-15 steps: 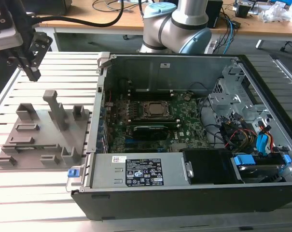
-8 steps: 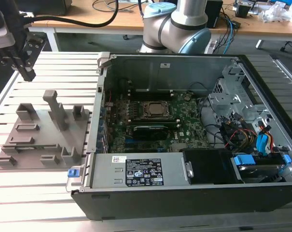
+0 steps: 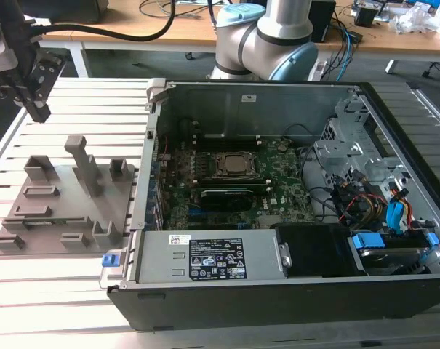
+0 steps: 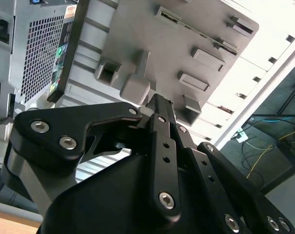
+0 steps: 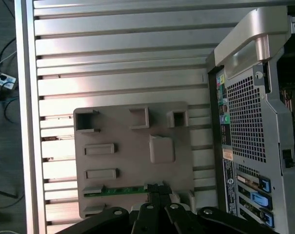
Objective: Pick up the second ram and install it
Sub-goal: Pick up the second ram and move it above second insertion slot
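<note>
The gripper (image 3: 39, 111) hangs in the air over the metal table (image 3: 96, 109), towards the exterior view's left. Its jaws are pressed together and nothing is between them. It touches nothing.

Below it, a grey holder (image 5: 132, 165) lies flat on the table, just beside the open computer case (image 3: 241, 98), which stands at the exterior view's right. The second ram (image 5: 119, 190) is in the holder, lying in a long slot near the holder's near edge. In the first wrist view, the gripper's tips are just beside one end of the stick, but higher than it.
</note>
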`<state>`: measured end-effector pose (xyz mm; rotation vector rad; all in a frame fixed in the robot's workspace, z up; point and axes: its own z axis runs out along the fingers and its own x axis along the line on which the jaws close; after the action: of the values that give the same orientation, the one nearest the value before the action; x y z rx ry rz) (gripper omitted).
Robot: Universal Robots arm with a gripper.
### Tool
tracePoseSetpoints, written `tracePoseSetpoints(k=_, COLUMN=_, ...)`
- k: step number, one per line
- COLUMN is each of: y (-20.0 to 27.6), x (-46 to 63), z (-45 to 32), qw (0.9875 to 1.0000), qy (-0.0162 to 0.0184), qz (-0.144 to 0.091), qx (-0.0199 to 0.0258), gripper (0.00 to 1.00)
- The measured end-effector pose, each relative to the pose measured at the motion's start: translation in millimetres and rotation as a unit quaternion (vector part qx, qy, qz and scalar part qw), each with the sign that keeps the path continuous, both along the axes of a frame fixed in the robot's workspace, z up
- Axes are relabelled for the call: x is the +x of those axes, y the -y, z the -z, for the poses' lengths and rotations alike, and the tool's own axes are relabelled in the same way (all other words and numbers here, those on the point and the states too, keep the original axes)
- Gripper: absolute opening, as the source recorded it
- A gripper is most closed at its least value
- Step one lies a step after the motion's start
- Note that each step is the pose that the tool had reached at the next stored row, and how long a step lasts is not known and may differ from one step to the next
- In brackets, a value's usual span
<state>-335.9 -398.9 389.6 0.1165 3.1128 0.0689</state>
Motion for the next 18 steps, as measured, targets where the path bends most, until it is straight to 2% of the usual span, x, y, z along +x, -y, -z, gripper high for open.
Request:
tracePoseSetpoints(k=4, y=0.0, x=-1.4, z=0.0, qw=1.0000, qy=0.0000, qz=-0.007, qx=0.0000, gripper=0.11)
tracePoseSetpoints(k=7, y=0.0, x=-1.4, z=0.0, qw=0.9991, qy=0.0000, qz=-0.041, qx=0.0000, gripper=0.11)
tracePoseSetpoints(k=8, y=0.0, x=-1.4, z=0.0, qw=0.9970, qy=0.0000, qz=-0.078, qx=0.0000, gripper=0.11)
tracePoseSetpoints(k=9, y=0.0, x=-1.4, z=0.0, qw=0.9934, qy=0.0000, qz=-0.114, qx=-0.0001, gripper=0.11)
tracePoseSetpoints(k=10, y=0.0, x=-1.5, z=0.0, qw=0.9921, qy=0.0000, qz=-0.126, qx=0.0000, gripper=0.11)
tracePoseSetpoints(k=12, y=0.0, x=-1.4, z=0.0, qw=0.9884, qy=0.0000, qz=-0.152, qx=0.0000, gripper=0.11)
tracePoseSetpoints(k=13, y=0.0, x=-1.4, z=0.0, qw=0.9857, qy=0.0000, qz=-0.168, qx=0.0000, gripper=0.11)
tracePoseSetpoints(k=15, y=0.0, x=-1.4, z=0.0, qw=0.9826, qy=0.0000, qz=-0.185, qx=0.0000, gripper=0.11)
tracePoseSetpoints(k=16, y=0.0, x=-1.4, z=0.0, qw=0.9794, qy=0.0000, qz=-0.202, qx=0.0000, gripper=0.11)
tracePoseSetpoints(k=17, y=0.0, x=-1.4, z=0.0, qw=0.9777, qy=0.0000, qz=-0.210, qx=0.0000, gripper=0.11)
tracePoseSetpoints(k=18, y=0.0, x=-1.4, z=0.0, qw=0.9755, qy=0.0000, qz=-0.220, qx=0.0000, gripper=0.11)
